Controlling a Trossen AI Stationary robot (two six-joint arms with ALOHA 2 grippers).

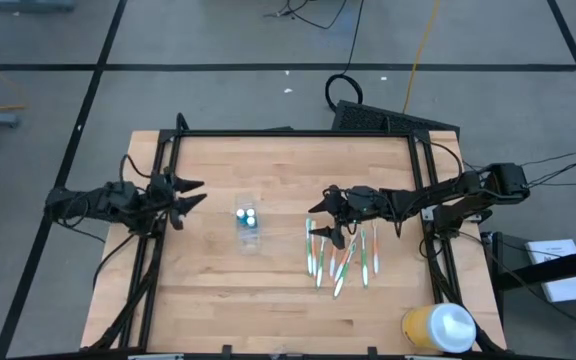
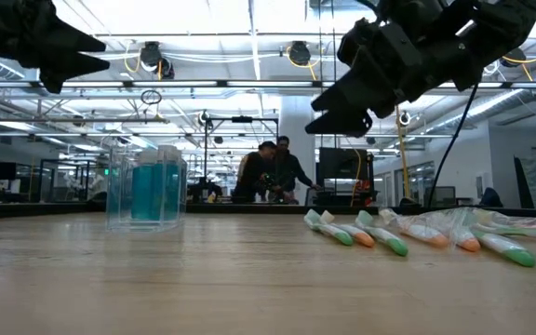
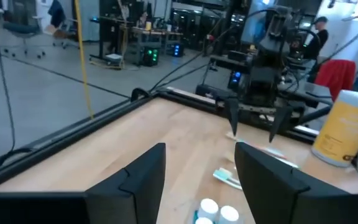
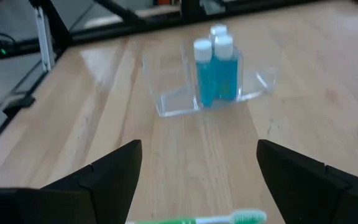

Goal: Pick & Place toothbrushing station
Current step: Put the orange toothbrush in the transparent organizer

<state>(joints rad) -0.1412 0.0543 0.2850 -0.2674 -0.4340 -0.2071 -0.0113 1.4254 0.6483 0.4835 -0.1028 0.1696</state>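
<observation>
- From my remote console: the right end effector [image 1: 334, 238] hangs above the far end of the toothbrushes [image 1: 340, 262], which lie fanned out on the right half of the wooden surface [image 1: 268, 300], toward its front edge.
- Its fingers are spread wide and hold nothing; the right wrist view shows one green-and-white brush lying directly beneath the gap between them.
- The left end effector [image 1: 190, 197] waits over the left side of the surface, fingers apart and equally empty.
- The clear plastic cup [image 1: 249, 222] stands near the middle of the surface, well apart from the brushes, with the three blue tubes [image 1: 247, 215] (white caps up) already inside it.
- My read on progress: the tubes look placed, and no brush has reached the cup yet, so the whole bundle is left to move, one pickup at a time by the look of it.
- The yellow container [image 1: 438, 328] with its white lid sits at the front right corner.
- No brand, label or lettering is readable on the tubes, brushes or container in any view.
- People [image 2: 273, 173] stand in the room far behind the surface, away from the work.
</observation>
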